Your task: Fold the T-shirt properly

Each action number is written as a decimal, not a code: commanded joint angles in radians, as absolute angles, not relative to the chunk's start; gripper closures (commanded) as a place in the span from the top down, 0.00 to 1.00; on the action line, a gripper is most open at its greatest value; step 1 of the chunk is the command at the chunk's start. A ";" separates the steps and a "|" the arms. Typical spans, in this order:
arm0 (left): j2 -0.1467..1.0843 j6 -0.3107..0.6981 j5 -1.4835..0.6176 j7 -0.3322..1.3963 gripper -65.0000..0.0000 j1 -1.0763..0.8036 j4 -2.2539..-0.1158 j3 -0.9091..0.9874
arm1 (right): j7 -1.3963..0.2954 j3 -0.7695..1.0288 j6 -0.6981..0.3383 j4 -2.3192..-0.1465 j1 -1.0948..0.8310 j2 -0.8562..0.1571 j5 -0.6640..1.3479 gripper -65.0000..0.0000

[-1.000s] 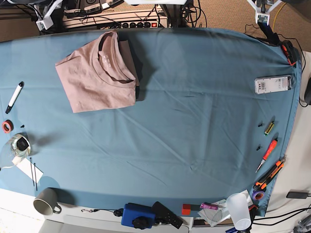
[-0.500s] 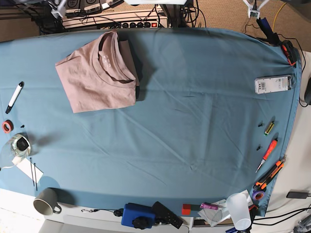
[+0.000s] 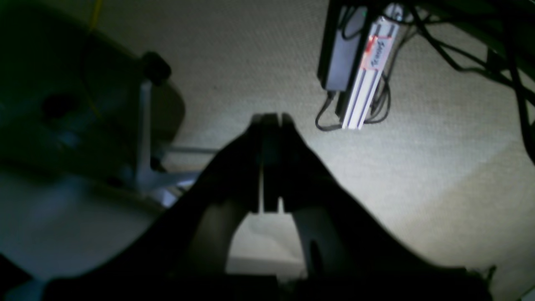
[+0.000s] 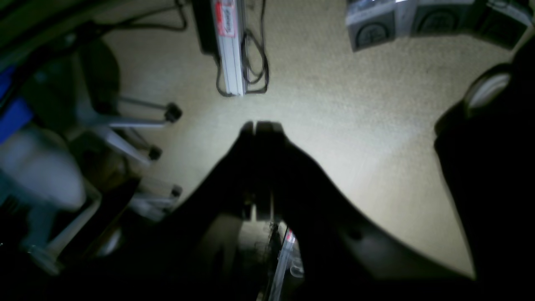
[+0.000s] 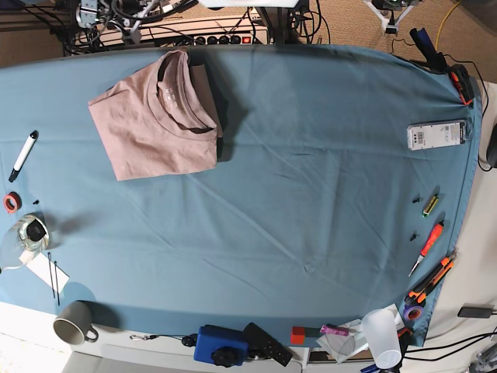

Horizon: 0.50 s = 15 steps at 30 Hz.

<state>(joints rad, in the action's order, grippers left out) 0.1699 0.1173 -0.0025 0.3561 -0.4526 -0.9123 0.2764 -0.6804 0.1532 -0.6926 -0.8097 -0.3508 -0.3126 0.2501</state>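
Lying folded into a compact rectangle on the far left part of the counter: the plain dusty-pink short-sleeved cotton T-shirt point(image 5: 155, 120), ribbed round collar facing up, slightly wrinkled, resting on the blue-teal cloth point(image 5: 311, 171) covering the counter. Touching nothing but that cloth.

Hanging off the counter, over the beige carpeted floor point(image 3: 439, 167): the left claw point(image 3: 271, 119), dark and in silhouette, fingertips pressed together, gripping nothing. Likewise hanging above the carpet: the right claw point(image 4: 261, 125), fingertips together, gripping nothing. Showing beyond each claw in the wrist views: a silver aluminium rail with a red-and-white label point(image 3: 365, 75), cables trailing around it.

Sitting along the counter's edges, well apart from the shirt: a black-and-white marker pen point(image 5: 23, 155) at the left, a grey ceramic mug point(image 5: 74, 322) at the near left corner, a translucent plastic cup point(image 5: 382, 336) at the near right, an orange-handled screwdriver point(image 5: 428, 245) at the right edge.
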 commanded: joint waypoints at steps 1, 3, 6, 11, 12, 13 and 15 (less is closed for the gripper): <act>0.177 0.118 0.010 0.317 0.00 -0.455 -0.881 0.279 | -0.622 0.139 -0.698 -0.788 -0.338 -0.327 0.233 0.00; 0.177 0.118 0.031 0.216 0.00 -0.430 -0.804 0.279 | -0.487 0.102 -0.698 -0.727 -0.311 -0.327 0.183 0.00; 0.177 0.118 0.062 0.076 0.00 -0.389 -0.690 0.279 | -0.303 0.037 -0.638 -0.648 -0.277 -0.327 0.105 0.00; 0.171 0.113 0.099 -0.036 0.00 -0.331 -0.579 0.279 | -0.112 -0.081 -0.427 -0.538 -0.226 -0.327 0.027 0.00; 0.167 0.113 0.103 -0.036 0.00 -0.326 -0.578 0.279 | -0.088 -0.103 -0.393 -0.518 -0.216 -0.327 0.026 0.00; 0.162 0.113 0.106 -0.035 0.00 -0.320 -0.578 0.279 | -0.065 -0.123 -0.364 -0.500 -0.205 -0.327 0.026 0.00; 0.150 0.113 0.115 -0.035 0.00 -0.312 -0.579 0.279 | -0.047 -0.157 -0.327 -0.472 -0.186 -0.327 0.026 0.00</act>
